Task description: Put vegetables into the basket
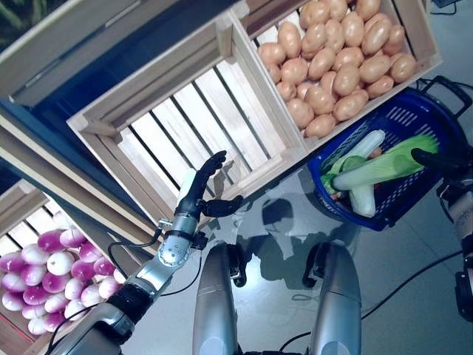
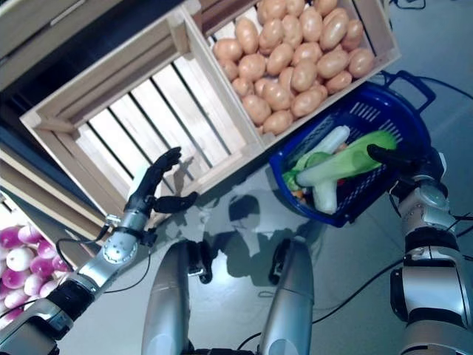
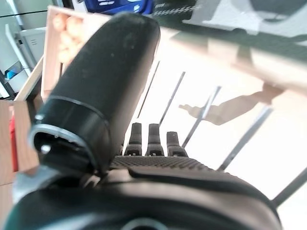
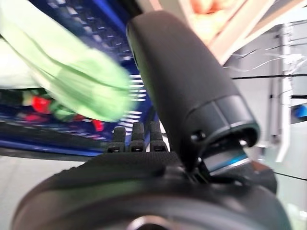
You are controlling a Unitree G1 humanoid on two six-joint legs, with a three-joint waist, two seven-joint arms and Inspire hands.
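Right hand: presently the dark right hand [image 2: 392, 157] sits at the rim of the blue plastic basket [image 1: 414, 118], its fingers straight and relaxed and nothing gripped; its wrist view shows them stretched towards the green end of the leek.
Leek: the long pale-green-and-white leek [image 1: 380, 168] lies slanted across the basket, its green end just beside the right hand; judged from the uncurled fingers, it is released into the basket, not carried.
Other basket contents: a white cylindrical radish [image 1: 362, 151] lies under the leek; small red items show deeper in, too small to identify.
Basket position: the basket hangs just beside the potato crate, near the right arm, probably so that vegetables travel only a short way.
Left hand: the dark left hand [image 1: 203, 188] is raised at the front edge of the bare slatted wooden crate [image 1: 192, 111], fingers extended, thumb spread, holding nothing.
Left arm pose: the forearm rises from the lower left with the palm towards the slats, a posture that reads as idle.
Potato crate: the wooden crate of tan potatoes [image 1: 336, 55] adjoins the bare crate.
Turnip crate: purple-and-white turnips [image 1: 44, 270] fill a lower crate, well apart from the basket.
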